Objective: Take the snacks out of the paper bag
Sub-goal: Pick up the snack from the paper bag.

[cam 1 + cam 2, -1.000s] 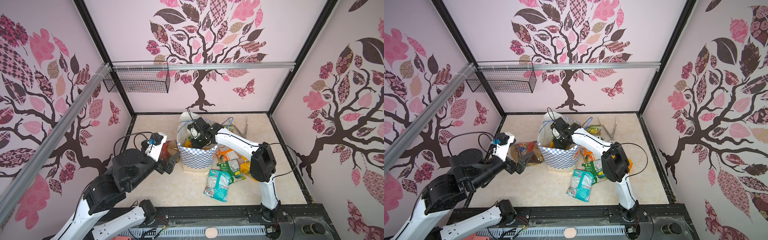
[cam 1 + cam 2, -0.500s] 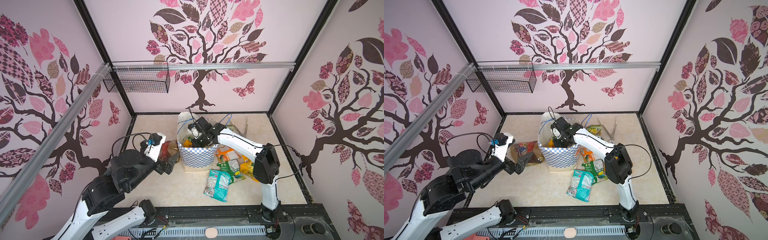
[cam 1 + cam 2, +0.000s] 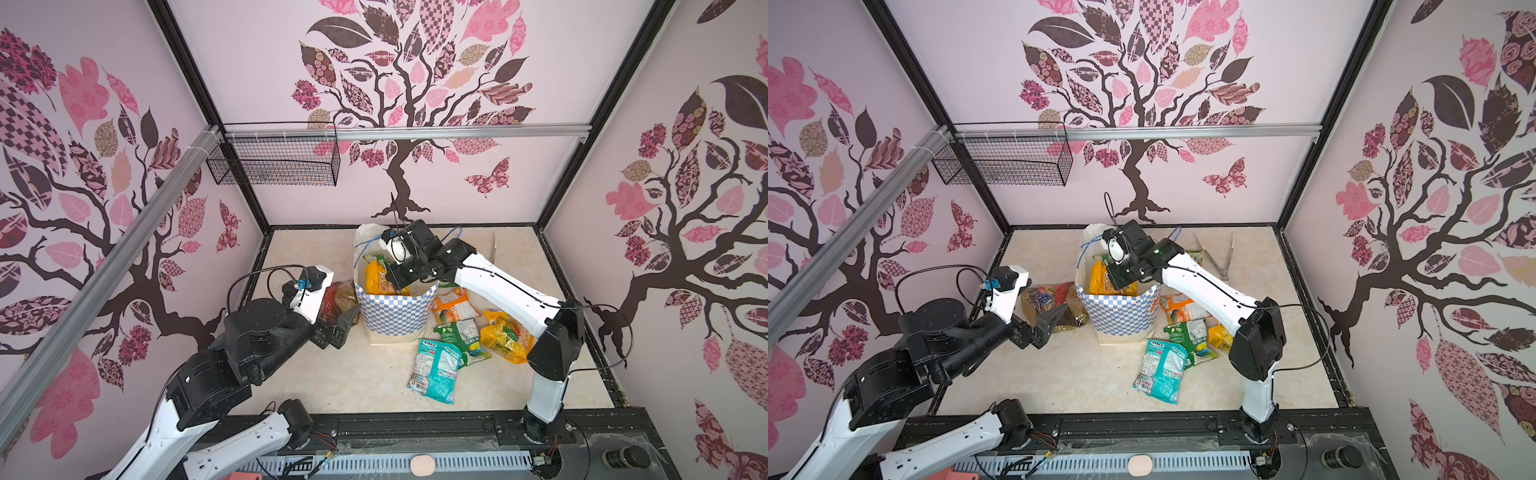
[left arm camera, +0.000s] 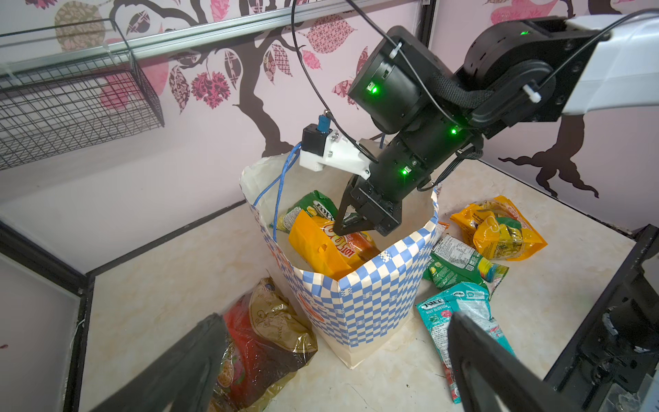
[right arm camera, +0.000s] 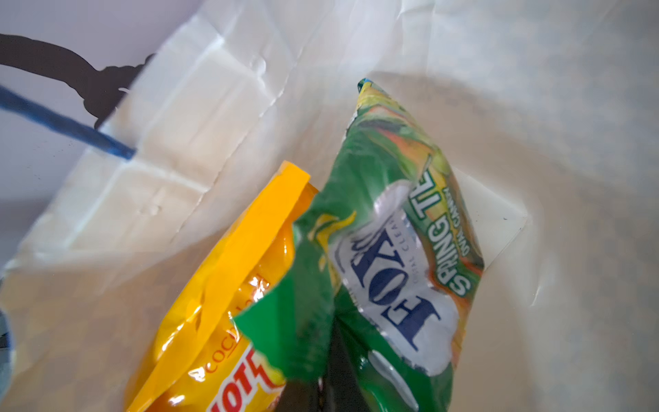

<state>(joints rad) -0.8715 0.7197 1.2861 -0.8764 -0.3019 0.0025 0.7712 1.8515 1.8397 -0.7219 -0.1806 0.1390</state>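
The paper bag (image 3: 392,318) (image 3: 1121,311) stands upright mid-table, blue-checkered below and cream inside. My right gripper (image 4: 342,228) (image 5: 321,385) reaches down into its mouth, shut on the edge of a green FOX'S snack packet (image 5: 392,249) (image 4: 313,208). A yellow-orange packet (image 5: 221,303) (image 3: 374,278) leans beside it in the bag. My left gripper (image 3: 345,320) (image 4: 335,317) hangs open left of the bag, above a dark brown-red packet (image 4: 264,339) (image 3: 1050,297). To the right of the bag lie teal (image 3: 434,370), green (image 3: 461,336), yellow (image 3: 503,336) and orange (image 3: 453,305) packets.
Metal tongs (image 3: 1219,257) lie at the back right of the table. A black wire basket (image 3: 274,162) hangs on the back-left rail. The right arm's elbow (image 3: 555,340) stands to the right of the packets. Walls close in three sides of the table.
The right arm's elbow has swung to the right, and its wrist has risen slightly in the bag's mouth. The left arm has hardly moved.
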